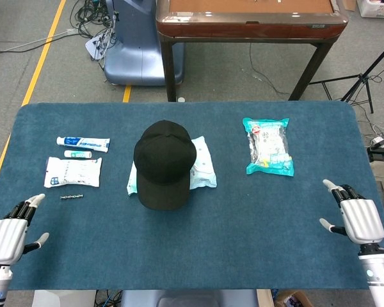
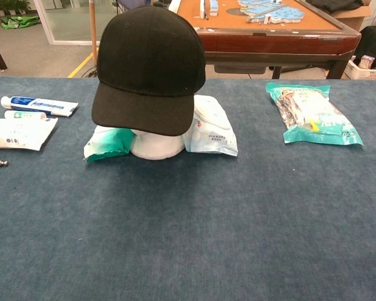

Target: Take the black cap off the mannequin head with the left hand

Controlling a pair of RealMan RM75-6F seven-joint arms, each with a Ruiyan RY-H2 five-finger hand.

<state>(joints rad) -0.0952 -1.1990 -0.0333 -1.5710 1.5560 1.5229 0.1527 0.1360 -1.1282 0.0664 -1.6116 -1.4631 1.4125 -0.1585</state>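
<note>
The black cap point(image 1: 164, 164) is seen on the mannequin head point(image 2: 155, 145). Nothing is held by the left hand point(image 1: 8, 234) or right hand point(image 1: 357, 219); fingers are spread wide.

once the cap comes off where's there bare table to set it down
Bare cloth runs along the near edge, from the left hand to the right hand, in front of the black cap. Crowded: toothpaste and white packet far left.
</note>
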